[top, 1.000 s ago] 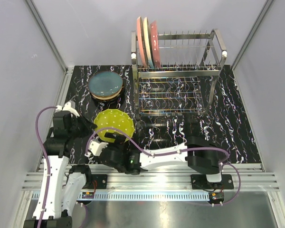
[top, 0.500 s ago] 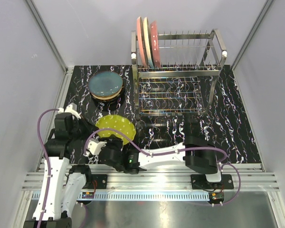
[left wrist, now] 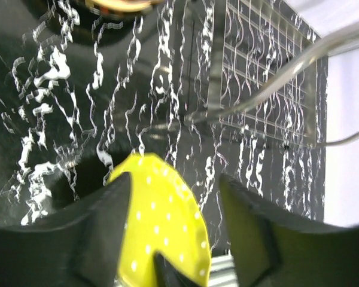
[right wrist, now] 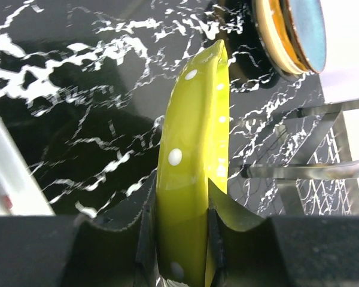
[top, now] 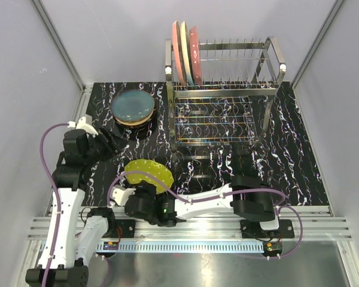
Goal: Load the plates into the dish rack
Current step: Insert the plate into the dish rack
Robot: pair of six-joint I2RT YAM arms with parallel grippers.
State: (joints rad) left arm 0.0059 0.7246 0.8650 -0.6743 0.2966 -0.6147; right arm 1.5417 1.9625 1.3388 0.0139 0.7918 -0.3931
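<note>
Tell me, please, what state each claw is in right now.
Left claw: open, holding nothing.
Right claw: closed on the rim of the dotted green plate.

The left arm (top: 63,203) rises from its base at 7 o'clock with the elbow bent. Its wrist is turned so the left gripper (top: 113,144) points toward 3 o'clock, jaws spread wide and holding nothing. The right arm (top: 209,196) stretches low from its base at 5 o'clock toward 9 o'clock. The right gripper (right wrist: 182,209) clamps both fingers on the rim of a dotted green plate (right wrist: 194,137).
</note>
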